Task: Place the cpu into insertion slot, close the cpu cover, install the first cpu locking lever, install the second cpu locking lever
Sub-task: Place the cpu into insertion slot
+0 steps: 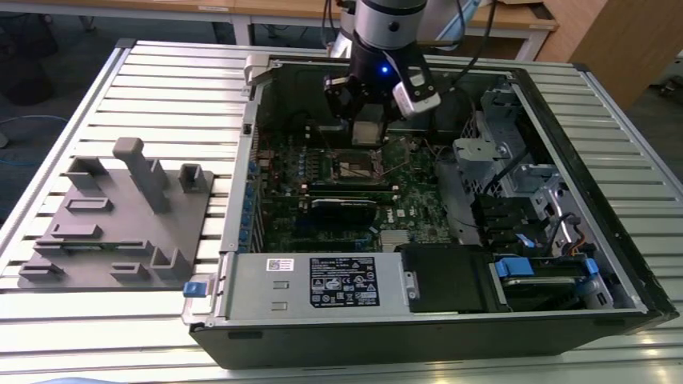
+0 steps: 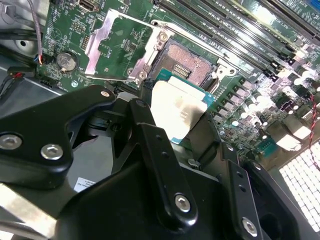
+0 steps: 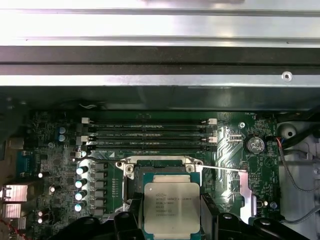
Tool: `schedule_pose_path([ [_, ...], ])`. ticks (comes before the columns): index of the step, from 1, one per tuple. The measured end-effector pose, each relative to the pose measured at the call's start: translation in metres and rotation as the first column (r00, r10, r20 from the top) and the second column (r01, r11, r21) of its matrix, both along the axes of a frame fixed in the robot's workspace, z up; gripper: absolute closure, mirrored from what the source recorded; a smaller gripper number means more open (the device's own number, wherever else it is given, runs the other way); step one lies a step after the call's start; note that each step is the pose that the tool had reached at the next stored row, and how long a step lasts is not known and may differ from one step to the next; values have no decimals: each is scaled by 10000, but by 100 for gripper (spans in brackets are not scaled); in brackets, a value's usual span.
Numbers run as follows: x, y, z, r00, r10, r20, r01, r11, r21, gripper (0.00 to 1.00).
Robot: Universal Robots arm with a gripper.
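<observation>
Two black fingers of the gripper pinched the cpu by opposite edges, holding it just over the insertion slot. The slot's square opening lay bare (rim exposed where visible), the cpu cover tipped open beside it. Memory sticks crowded the slot's near side in the exterior view; the far wall of the computer case stood close to the arm.

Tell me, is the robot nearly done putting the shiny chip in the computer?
Not nearly; nothing looks finished yet. In hand: the gripper has its fingers shut on the cpu, close to the empty insertion slot but not in it. Left: seating the chip, closing the cpu cover, which stands open, and fastening both levers; one locking lever sticks out loose.
</observation>
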State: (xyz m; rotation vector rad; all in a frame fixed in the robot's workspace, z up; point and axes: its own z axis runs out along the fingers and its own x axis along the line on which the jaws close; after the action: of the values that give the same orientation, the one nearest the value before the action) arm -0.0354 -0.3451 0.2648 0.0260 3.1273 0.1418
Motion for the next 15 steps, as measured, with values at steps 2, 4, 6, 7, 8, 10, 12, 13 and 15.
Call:
schedule_pose_path([
  [2, -3, 0, -8, 10000, 0, 29, 0, 10000, -8, 46],
  [4, -7, 0, -16, 10000, 0, 60, 0, 10000, -17, 46],
  [6, -13, 0, -23, 10000, 0, 99, 1, 10000, -38, 46],
  [7, -16, 0, -27, 9999, 0, 120, 0, 10000, -57, 46],
  [8, -20, 0, -31, 9999, 0, 142, 1, 10000, -82, 46],
  [10, -25, 0, -38, 9998, 0, 177, 2, 9999, -129, 46],
  [12, -27, 0, -43, 9998, 2, 198, 1, 9999, -169, 46],
  [13, -29, 0, -47, 9998, 2, 206, 2, 9998, -184, 46],
  [15, -33, 0, -55, 9997, 3, 225, 2, 9998, -216, 46],
])
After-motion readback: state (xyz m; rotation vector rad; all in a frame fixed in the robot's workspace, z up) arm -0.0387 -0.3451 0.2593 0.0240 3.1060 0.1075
